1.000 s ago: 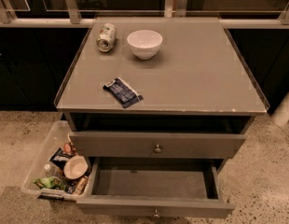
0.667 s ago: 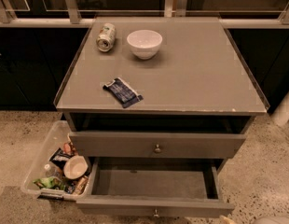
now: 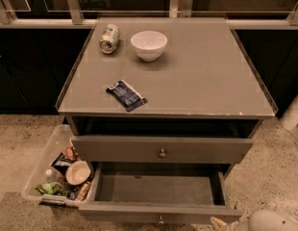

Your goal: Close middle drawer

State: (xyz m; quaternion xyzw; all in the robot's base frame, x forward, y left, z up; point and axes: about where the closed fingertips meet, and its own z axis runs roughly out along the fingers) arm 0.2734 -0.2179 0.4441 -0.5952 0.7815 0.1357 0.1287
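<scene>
The middle drawer (image 3: 156, 190), a wide grey-brown flat front with a small round brass knob and a deep grey box, stands pulled far out under the grey table (image 3: 211, 81). The pale gripper (image 3: 221, 223) sits by its front right corner; its state cannot be told.

My gripper (image 3: 219, 223) shows only at the bottom right edge, low down, with my pale rounded arm (image 3: 270, 221) just behind it.
</scene>
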